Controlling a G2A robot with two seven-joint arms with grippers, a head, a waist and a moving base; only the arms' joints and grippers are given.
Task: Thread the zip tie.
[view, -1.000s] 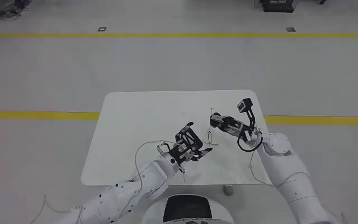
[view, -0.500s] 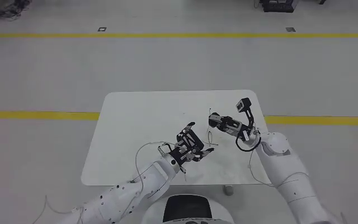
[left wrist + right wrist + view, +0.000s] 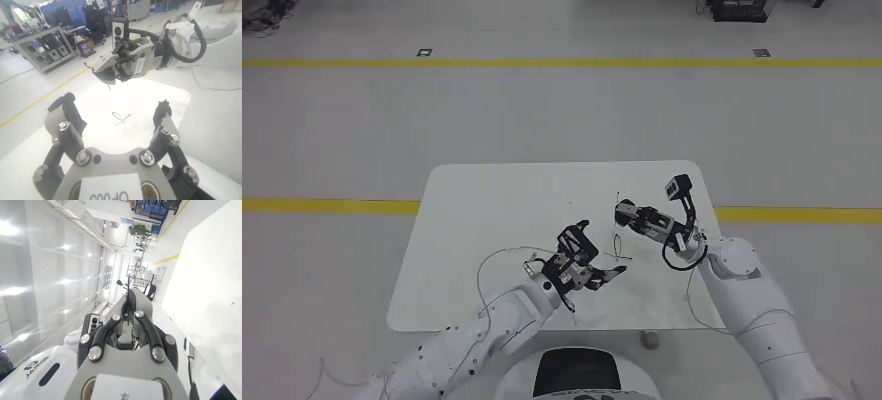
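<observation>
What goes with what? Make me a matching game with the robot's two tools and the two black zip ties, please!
Things:
1. left tool
2. right tool
3. straight zip tie
4. looped zip tie

States:
A. lying on the white table
B. open, holding nothing
C. pinched in a tool, above the table
D. shut on a zip tie

Pairs: 1-B, 2-D, 3-C, 4-A
</observation>
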